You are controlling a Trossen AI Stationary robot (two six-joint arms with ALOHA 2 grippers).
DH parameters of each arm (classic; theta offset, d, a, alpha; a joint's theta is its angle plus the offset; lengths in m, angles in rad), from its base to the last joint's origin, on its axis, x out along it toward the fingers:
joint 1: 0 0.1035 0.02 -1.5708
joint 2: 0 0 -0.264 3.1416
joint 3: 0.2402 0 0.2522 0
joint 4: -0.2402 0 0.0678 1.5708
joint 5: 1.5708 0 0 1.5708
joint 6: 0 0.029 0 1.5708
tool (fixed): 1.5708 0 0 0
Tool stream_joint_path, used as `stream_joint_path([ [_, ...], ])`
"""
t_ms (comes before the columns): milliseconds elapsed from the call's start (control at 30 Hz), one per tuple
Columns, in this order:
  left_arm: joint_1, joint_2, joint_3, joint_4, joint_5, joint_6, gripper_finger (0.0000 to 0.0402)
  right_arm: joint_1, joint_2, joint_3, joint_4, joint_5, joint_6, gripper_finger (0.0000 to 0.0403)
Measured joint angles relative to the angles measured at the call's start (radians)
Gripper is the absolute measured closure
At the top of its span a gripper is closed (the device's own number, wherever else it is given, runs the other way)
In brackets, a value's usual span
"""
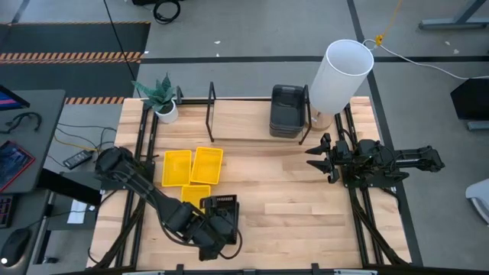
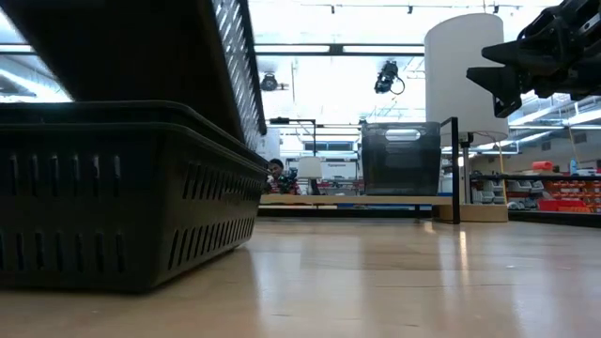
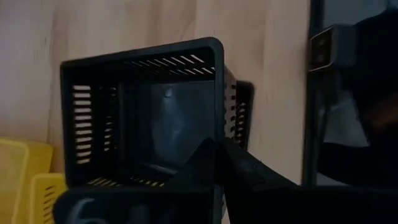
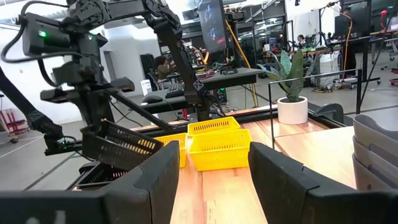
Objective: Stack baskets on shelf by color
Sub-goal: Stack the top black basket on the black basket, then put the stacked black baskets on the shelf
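Left gripper (image 1: pixel 214 238) is down at the near edge of the table, its fingers clamped on the rim of a small black basket (image 1: pixel 220 208), and that basket is tipped up at an angle above another black one (image 2: pixel 113 202) sitting flat on the wood. Slotted walls, open top, square corners, dark all through. Just beside it lie the three yellow baskets (image 1: pixel 192 168), bright and shallow, bunched together on the tabletop. Over at the back, the dark grey baskets (image 1: pixel 287 109) sit nested in one pile on the shelf (image 1: pixel 212 101), next to the tall white cylinder (image 1: pixel 341 75). Right gripper (image 1: pixel 322 158) hovers over the right side, fingers spread wide, holding nothing.
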Motion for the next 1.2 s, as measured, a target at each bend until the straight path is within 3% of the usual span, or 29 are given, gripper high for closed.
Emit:
stream_joint_path([
  [200,0.003,0.024,0.0,-0.005,0.002,-0.009,0.0358,0.0,0.0,0.0,0.001,0.0,0.0,0.0206],
  [600,0.009,0.06,-0.001,0.083,0.034,-0.093,0.0207,0.0,0.001,0.0,0.001,0.0,0.0,0.0206],
  [900,0.009,0.146,-0.001,0.173,0.103,-0.206,0.0199,0.0,0.006,0.0,0.005,0.0,0.0,0.0206],
  [1200,0.015,0.213,-0.002,0.143,0.153,-0.188,0.0186,0.0,0.009,0.0,0.0,0.0,0.0,0.0206],
])
